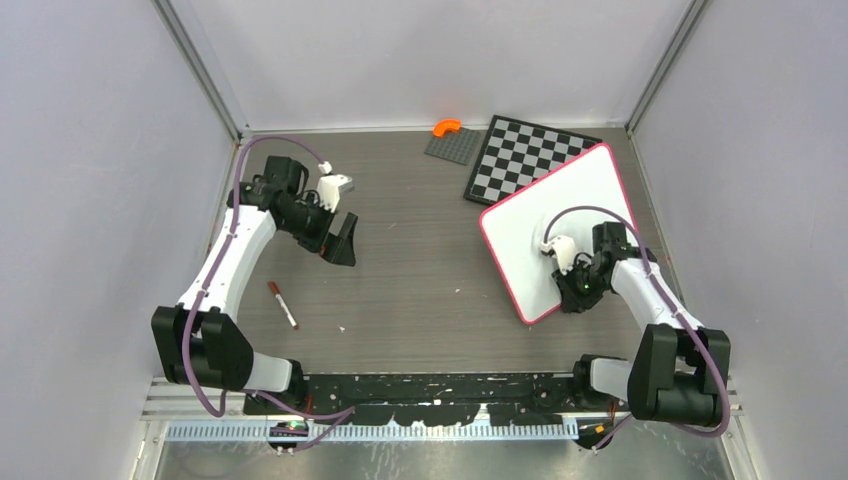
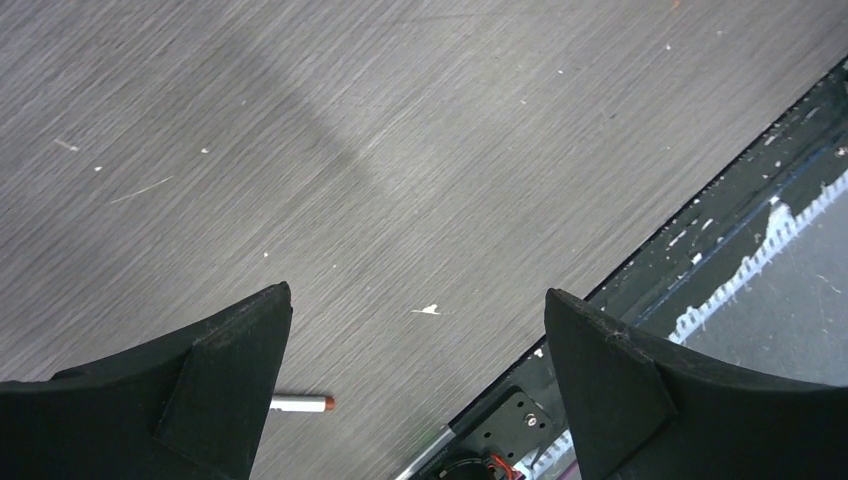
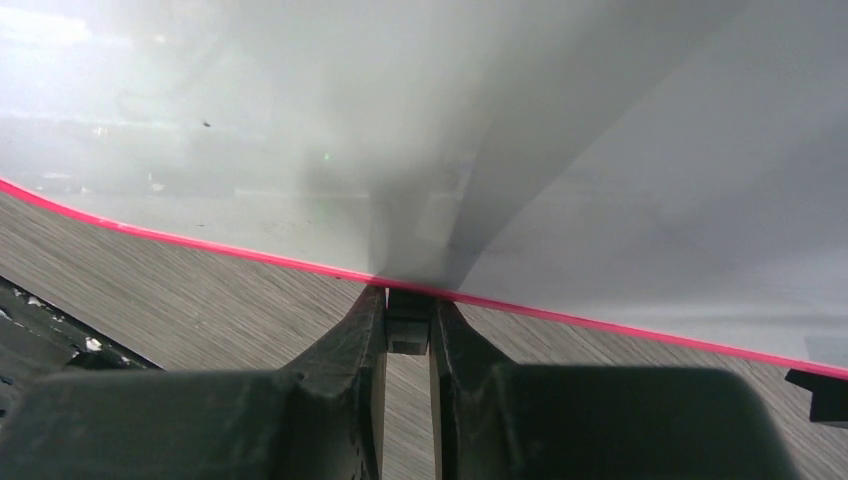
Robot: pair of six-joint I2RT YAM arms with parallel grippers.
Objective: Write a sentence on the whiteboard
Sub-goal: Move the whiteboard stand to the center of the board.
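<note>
The whiteboard [image 1: 570,185], white with a thin pink-red frame, lies at the right of the table and looks blank; no sentence shows on it. My right gripper [image 1: 578,290] is at its near edge. In the right wrist view the right gripper [image 3: 408,300] is shut on a small black clip foot [image 3: 408,328] under the board's pink frame [image 3: 620,325]. My left gripper [image 1: 342,245] is open and empty above the table's left side. A white marker with a red-brown cap [image 1: 282,304] lies on the table nearer the front, and its capped end shows in the left wrist view [image 2: 303,403] beside the open left gripper [image 2: 418,295].
A black-and-white chessboard [image 1: 525,155] lies at the back, partly under the whiteboard's far corner. A grey studded plate [image 1: 455,146] with an orange piece [image 1: 446,127] sits to its left. The black base rail [image 1: 440,385] runs along the near edge.
</note>
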